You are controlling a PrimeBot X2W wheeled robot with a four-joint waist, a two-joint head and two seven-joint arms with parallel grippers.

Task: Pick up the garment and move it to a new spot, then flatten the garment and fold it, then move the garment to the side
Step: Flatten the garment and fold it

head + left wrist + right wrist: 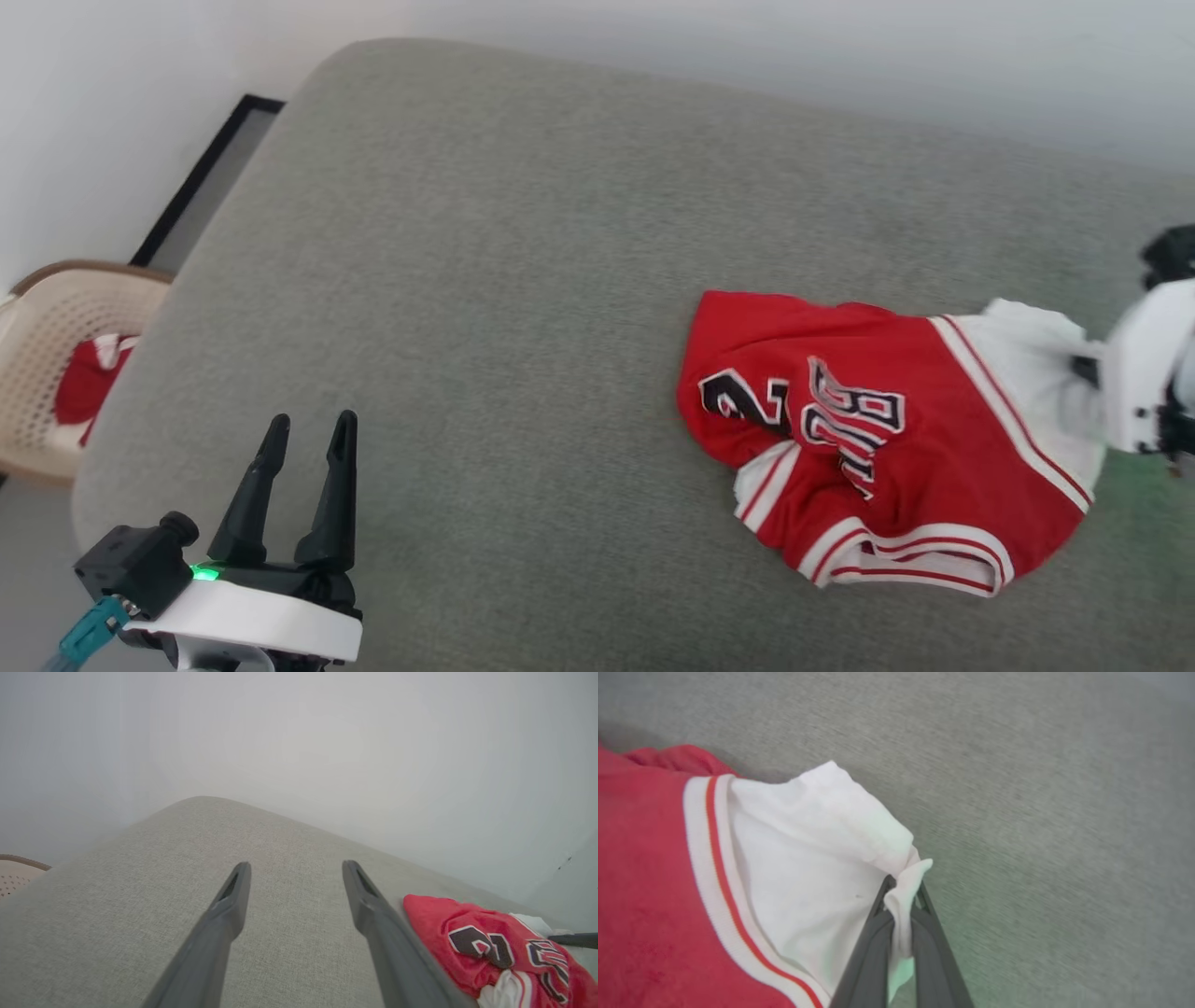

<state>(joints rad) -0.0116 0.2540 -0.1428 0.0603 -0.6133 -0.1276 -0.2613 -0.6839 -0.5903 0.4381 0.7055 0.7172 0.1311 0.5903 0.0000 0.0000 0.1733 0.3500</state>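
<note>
The garment (868,439) lies crumpled on the right part of a grey cushion (523,308); it is a red jersey with black white-outlined numbers, striped trim and a white sleeve (1027,359) at its right end. My right gripper (903,891) is shut on the edge of that white sleeve (817,844), a fold of cloth pinched between its dark fingers; its pale body (1144,373) sits at the right edge of the head view. My left gripper (308,439) stands open and empty at the lower left, far from the garment (495,947).
A beige perforated basket (42,327) with red cloth (84,383) inside stands on the floor left of the cushion. A black strip runs along the foot of the white wall at the left. Bare cushion stretches left of the garment.
</note>
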